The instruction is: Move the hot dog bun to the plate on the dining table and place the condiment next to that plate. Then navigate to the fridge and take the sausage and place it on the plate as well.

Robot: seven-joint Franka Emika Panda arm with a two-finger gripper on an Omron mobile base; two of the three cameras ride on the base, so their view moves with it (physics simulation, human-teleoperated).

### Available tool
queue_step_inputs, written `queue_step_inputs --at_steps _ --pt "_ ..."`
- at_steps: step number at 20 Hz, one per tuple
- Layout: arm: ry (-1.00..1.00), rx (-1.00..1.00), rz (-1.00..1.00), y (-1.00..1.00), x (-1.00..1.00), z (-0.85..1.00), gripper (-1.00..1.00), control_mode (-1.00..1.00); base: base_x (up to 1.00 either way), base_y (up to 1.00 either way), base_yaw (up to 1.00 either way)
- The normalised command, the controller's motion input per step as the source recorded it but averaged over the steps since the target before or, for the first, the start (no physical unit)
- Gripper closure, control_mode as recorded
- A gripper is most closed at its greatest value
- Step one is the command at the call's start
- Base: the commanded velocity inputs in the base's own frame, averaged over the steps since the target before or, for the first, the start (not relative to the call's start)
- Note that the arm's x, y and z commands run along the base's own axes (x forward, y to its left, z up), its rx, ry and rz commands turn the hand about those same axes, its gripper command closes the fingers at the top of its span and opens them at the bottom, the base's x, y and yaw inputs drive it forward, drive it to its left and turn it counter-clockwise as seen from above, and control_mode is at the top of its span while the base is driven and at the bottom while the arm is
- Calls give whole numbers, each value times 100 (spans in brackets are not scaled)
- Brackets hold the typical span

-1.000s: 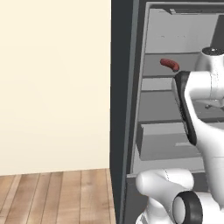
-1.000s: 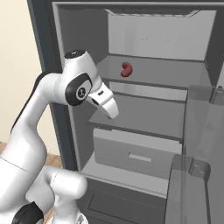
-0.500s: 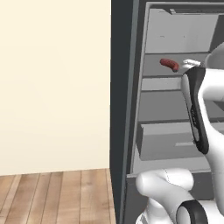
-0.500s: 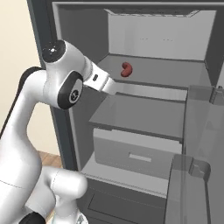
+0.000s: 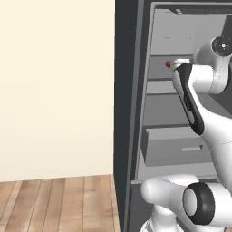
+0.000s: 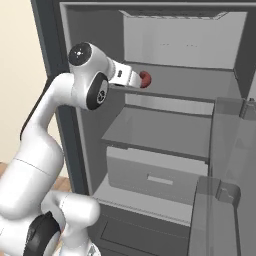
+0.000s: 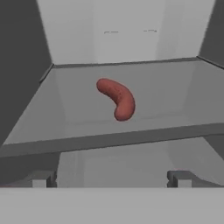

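Up at two o'clock in the left base view, my arm is reaching into the open fridge (image 5: pixel 136 113), and just a red tip of the sausage (image 5: pixel 168 64) peeks out past my wrist on the upper shelf (image 5: pixel 159 84). Below it sits a pale drawer (image 5: pixel 174 147), well clear of where I'm working.

Over to the right base view: my forearm runs toward one o'clock, and the sausage (image 6: pixel 145 78) shows as a small reddish knob right at the end of my hand, resting on that same upper shelf (image 6: pixel 175 97), with the see-through door bins (image 6: pixel 220 200) off at four o'clock.

Now the hand view, and this is the one that matters. The sausage (image 7: pixel 117 98) lies curved on the shelf, dead ahead and a touch toward eleven o'clock, one end pointing to ten o'clock and the fatter end nearer me. My gripper (image 7: pixel 110 178) is spread wide and empty, fingertips (image 7: pixel 43 178) low at between seven and eight o'clock and between four and five o'clock, short of the shelf's front edge (image 7: pixel 109 139).

To do this well, I reckon I need to clear that front lip first, then slide in level above the shelf. I'd straddle the sausage across its middle, where the curve is gentlest, and close squarely so it doesn't roll away toward the back wall.
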Motion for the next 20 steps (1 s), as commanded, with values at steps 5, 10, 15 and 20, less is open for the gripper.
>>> queue_step_inputs --at_steps 5,10,15,20 --pt "5 -1 1 -21 77 0 -100 -100 0 0 0" --pt "1 0 0 -20 63 -13 -100 -100 0 0 0" --pt "0 0 0 -23 46 -36 -100 -100 0 0 0" --pt "0 0 0 -22 37 -30 -100 -100 0 0 0"
